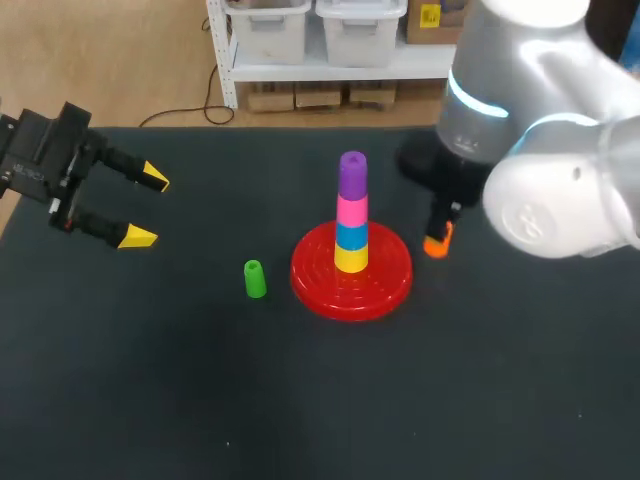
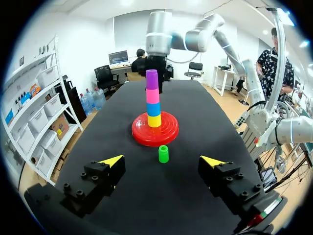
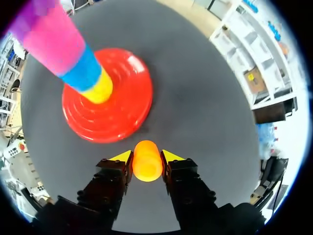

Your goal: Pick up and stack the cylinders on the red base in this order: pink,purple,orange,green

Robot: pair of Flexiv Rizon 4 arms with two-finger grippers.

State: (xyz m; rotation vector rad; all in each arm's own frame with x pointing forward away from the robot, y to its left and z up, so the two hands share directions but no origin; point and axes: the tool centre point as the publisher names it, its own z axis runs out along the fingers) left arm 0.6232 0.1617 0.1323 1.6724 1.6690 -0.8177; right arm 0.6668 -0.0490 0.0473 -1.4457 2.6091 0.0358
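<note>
The green cylinder (image 1: 254, 278) sits on the table (image 1: 180, 400) just beside the red base (image 1: 390, 285), which carries yellow, blue, pink and purple cylinders stacked upward. Past the base, the right gripper (image 3: 146, 157) clamps the orange cylinder (image 3: 147, 164) between both fingers. The left gripper (image 1: 148, 208) hangs wide apart and empty, well off to the side.

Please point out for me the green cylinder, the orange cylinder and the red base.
green cylinder (image 1: 254, 279): head view, the middle of its side.
orange cylinder (image 3: 147, 160): right wrist view, its rounded end.
red base (image 1: 385, 290): head view, the bare outer rim.
</note>
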